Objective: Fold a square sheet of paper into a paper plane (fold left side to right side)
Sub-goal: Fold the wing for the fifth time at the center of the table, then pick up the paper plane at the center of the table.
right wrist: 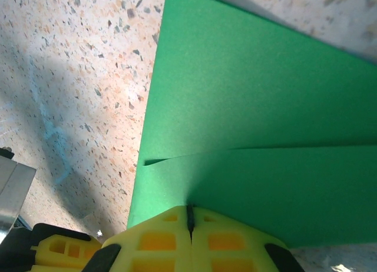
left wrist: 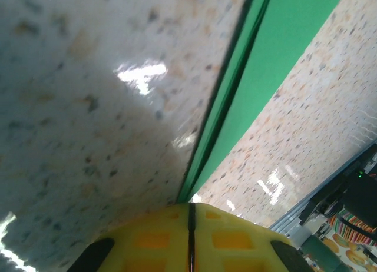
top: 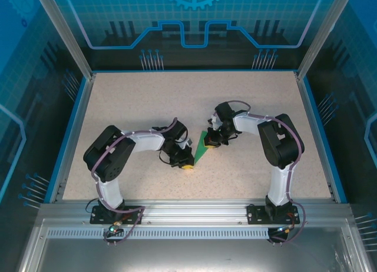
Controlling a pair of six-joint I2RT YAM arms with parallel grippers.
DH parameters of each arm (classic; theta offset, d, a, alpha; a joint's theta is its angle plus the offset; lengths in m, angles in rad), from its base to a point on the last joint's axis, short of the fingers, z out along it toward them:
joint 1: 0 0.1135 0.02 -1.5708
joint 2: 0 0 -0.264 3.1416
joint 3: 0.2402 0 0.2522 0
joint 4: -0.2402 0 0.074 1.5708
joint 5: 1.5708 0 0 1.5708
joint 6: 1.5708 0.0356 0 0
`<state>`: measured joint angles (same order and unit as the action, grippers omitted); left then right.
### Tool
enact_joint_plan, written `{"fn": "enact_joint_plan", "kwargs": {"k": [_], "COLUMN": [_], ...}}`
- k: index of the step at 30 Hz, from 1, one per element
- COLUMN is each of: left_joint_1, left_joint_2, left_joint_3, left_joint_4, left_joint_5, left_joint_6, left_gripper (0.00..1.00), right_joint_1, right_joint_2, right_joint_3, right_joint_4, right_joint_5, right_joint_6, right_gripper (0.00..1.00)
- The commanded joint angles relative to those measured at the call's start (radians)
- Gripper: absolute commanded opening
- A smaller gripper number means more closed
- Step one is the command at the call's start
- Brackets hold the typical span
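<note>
Two shut grippers bracket one slim green dart near the middle of the top view. Left of centre, the left gripper (top: 186, 163) has its yellow fingers pressed together, the seam closed in its wrist view, with the tips at the narrow point of the paper plane (top: 204, 147). Whether that point is nipped between them or merely pinned to the table (top: 129, 101) I cannot tell. From there the paper plane runs up and to the right, widening as it goes and lying flat on the speckled top. Its layered edge shows as a dark line along its left side in the left wrist view. At the wide end, right of centre, the right gripper (top: 211, 140) is likewise closed. Its fingertips meet on the paper's near edge at the bottom of its wrist view, just below a crease that crosses toward the right; pinch or press is again unclear. I judge the paper very light, thin and limp across plain spans, stiffer along creases and stacked layers, and slick on this smooth table, so a sideways push would make it skate or buckle. A hard squeeze would crumple it. The safest hold looks like a doubled fold or an edge, with the other gripper pinning the far end.
</note>
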<state>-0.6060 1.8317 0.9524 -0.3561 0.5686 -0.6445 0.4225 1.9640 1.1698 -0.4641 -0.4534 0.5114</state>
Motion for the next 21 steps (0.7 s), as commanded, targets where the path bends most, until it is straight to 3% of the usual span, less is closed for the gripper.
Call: {"fn": "enact_joint_plan", "kwargs": {"k": [1, 8, 17, 21], "left_joint_1": [0.001, 0.043, 0.073, 0.079], "left_joint_2": [-0.033, -0.160, -0.342, -0.394], "left_joint_3": [-0.055, -0.095, -0.081, -0.081], "left_joint_4": [-0.084, -0.035, 0.035, 0.071], "left_joint_5": [-0.012, -0.022, -0.189, -0.292], "left_joint_6": [0.020, 0.005, -0.014, -0.030], "left_gripper": [0.08, 0.10, 0.18, 0.25], "right_joint_1": [-0.003, -0.006, 0.027, 0.088], "right_joint_2": [0.039, -0.086, -0.304, -0.328], "right_joint_3": [-0.018, 0.009, 0.000, -0.040], "right_joint_4": [-0.088, -0.055, -0.160, -0.150], "right_joint_5": [0.146, 0.186, 0.412, 0.421], "right_joint_6": [-0.017, -0.020, 0.043, 0.138], "right_gripper": [0.00, 0.06, 0.44, 0.61]}}
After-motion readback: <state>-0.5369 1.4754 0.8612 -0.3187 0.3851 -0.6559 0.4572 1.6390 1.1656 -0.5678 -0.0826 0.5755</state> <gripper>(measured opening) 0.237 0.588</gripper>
